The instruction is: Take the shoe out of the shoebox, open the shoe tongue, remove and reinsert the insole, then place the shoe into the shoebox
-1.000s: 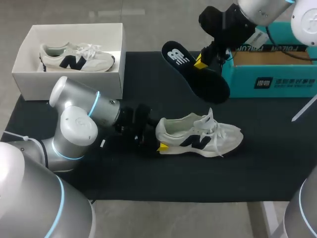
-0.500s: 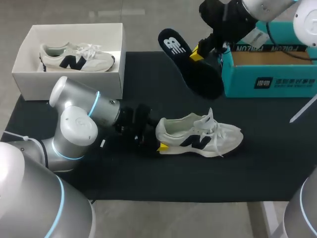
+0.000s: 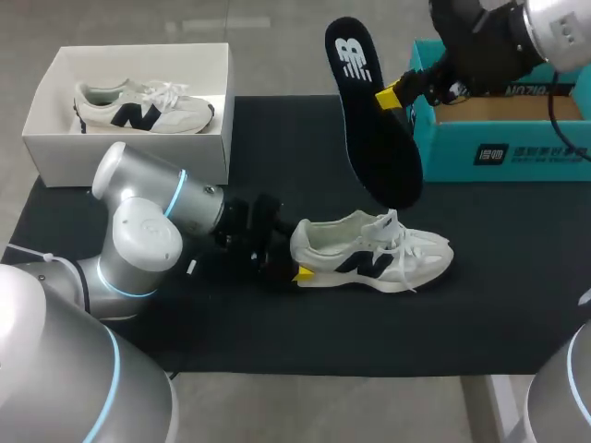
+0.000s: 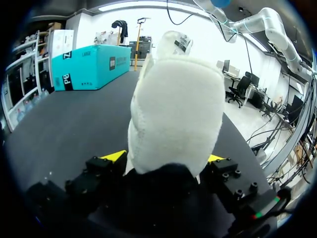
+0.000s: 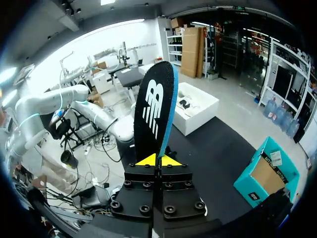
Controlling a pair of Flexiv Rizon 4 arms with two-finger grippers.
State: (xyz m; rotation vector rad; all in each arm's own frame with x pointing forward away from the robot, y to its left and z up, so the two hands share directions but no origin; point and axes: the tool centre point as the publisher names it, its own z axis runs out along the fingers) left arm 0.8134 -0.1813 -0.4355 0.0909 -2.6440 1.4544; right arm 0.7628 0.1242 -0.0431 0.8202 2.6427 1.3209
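**Reinsertion stage.** The left claw [image 4: 165,157] is closed on the heel of the shoe [image 3: 374,251], one yellow tip on each side. It pins the shoe flat near the middle of the table [image 3: 277,341], toe to the right, probably to steady it with the opening upward. The right claw [image 3: 392,95] has its fingers pressed together on the edge of the black insole [image 3: 374,129]. It holds the insole aloft just beyond the shoe, logo end far and the other end hanging toward the tongue, apparently lined up for re-entry. The white shoebox [image 3: 55,157], far left, contains a second shoe [image 3: 143,106]. A teal box [image 3: 517,152] stands far right.
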